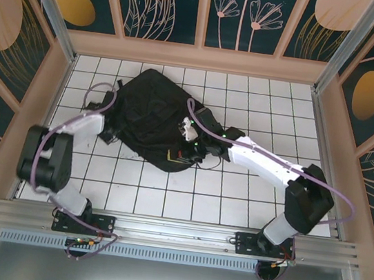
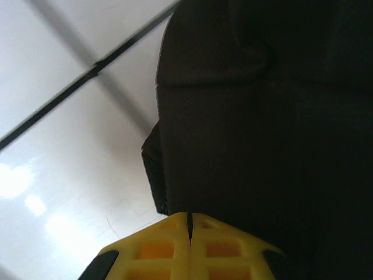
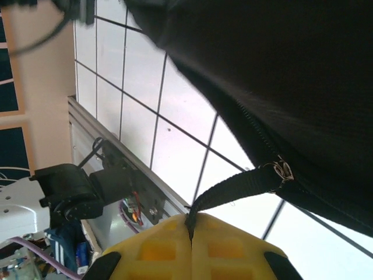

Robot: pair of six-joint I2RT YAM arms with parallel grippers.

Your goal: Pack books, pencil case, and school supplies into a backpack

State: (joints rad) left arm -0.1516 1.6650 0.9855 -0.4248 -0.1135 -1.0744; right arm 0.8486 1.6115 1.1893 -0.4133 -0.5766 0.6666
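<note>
Tiled table, 1 backpack; L gripper closed, R gripper closed on strap.

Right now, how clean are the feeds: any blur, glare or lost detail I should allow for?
Left wrist: motion-smeared grid lines, glare patches on the tiles, backpack a featureless black. Right wrist: sharper, the strap and zip pull read clearly, fabric underexposed. Top external: even light, backpack dark with little detail.

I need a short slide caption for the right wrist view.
Right gripper shut on a black strap of the backpack, over the white tiled table.
</note>
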